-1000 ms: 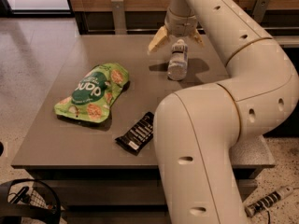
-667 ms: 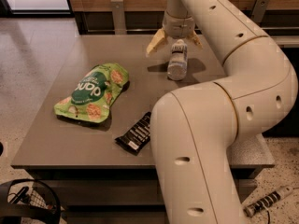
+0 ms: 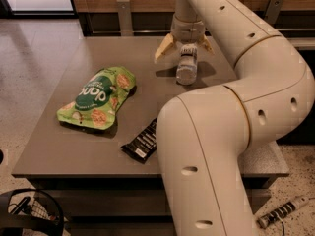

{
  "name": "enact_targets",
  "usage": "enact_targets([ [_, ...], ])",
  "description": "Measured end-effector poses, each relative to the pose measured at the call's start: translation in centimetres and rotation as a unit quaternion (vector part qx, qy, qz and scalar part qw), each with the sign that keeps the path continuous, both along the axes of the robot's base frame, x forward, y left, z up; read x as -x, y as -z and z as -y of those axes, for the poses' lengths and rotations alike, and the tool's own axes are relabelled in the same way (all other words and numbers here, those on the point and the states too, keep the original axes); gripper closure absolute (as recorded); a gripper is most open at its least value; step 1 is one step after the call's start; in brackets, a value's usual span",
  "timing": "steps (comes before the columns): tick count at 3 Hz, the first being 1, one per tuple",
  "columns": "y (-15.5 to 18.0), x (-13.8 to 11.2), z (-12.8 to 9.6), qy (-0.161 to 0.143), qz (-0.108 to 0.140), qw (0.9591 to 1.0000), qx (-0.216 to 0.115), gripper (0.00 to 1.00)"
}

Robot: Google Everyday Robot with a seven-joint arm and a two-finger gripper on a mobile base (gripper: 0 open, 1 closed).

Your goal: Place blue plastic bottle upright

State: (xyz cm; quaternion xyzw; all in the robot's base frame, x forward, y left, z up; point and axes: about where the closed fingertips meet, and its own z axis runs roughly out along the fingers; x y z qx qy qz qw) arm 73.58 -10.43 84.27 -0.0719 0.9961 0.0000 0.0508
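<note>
The blue plastic bottle (image 3: 187, 67) is a small clear bottle with a white label. It is on the far part of the grey table (image 3: 59, 151), right under the wrist. I cannot tell whether its base rests flat. My gripper (image 3: 184, 46) hangs directly over the bottle's top. It is open, with its pale fingers (image 3: 164, 47) splayed wide to either side and not touching the bottle. The bottle's cap shows just below the wrist.
A green snack bag (image 3: 97, 98) lies flat on the table's left half. A black snack bar (image 3: 141, 142) lies near the middle front, partly behind my arm (image 3: 236, 112). The arm fills the right side of the view. A dark wire basket (image 3: 29, 215) is at the bottom left.
The arm has shifted slightly. The gripper stays open over the bottle, and the bottle has not visibly moved.
</note>
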Motion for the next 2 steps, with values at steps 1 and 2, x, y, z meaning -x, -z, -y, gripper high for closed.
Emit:
enact_targets([
  [1, 0.94, -0.1, 0.32, 0.014, -0.008, 0.9999, 0.0, 0.0],
  [2, 1.88, -0.25, 0.65, 0.031, -0.017, 0.9994, 0.003, 0.0],
])
